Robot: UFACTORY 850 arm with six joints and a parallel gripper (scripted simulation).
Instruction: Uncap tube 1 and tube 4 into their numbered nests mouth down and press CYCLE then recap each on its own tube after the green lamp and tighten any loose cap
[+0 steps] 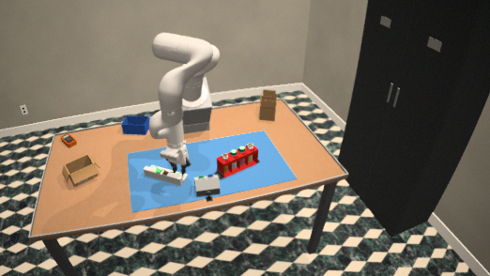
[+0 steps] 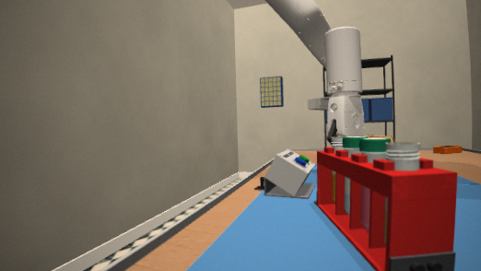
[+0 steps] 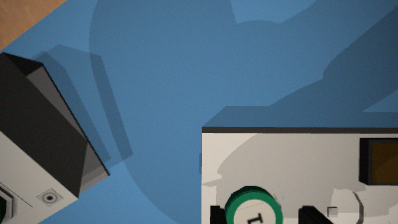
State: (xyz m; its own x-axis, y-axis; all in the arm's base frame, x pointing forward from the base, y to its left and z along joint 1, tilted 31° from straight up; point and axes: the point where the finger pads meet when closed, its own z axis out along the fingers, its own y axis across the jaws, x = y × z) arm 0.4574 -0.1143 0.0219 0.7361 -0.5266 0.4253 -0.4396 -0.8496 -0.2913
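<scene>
My gripper [image 1: 178, 173] [image 3: 263, 216] is partly open, with its fingers low over the right end of the white cap tray [image 1: 149, 172] [image 3: 240, 150] in the top view. In the wrist view its fingertips stand on both sides of cap 1 [image 3: 254, 212], which is green-rimmed and numbered, in its nest. The green lamp [image 1: 159, 170] is lit; the amber lamp [image 3: 385, 162] is dark. Cap 4 is outside the wrist view. In the red decapping station [image 1: 238, 166] [image 2: 424, 212], tube 1 [image 1: 250, 145] [image 2: 403, 158] and tube 4 [image 1: 225, 156] are bare; the two middle tubes wear green caps [image 1: 234, 152] [image 2: 374, 145].
The key housing [image 1: 206, 186] [image 2: 287, 172] [image 3: 45, 165] stands beside the tray, with its blue key [image 2: 301, 161] and green key [image 2: 304, 158]. A blue bin [image 1: 135, 126], an open cardboard box [image 1: 81, 171], an orange meter [image 1: 68, 140] and a brown box stack [image 1: 267, 107] stand farther out.
</scene>
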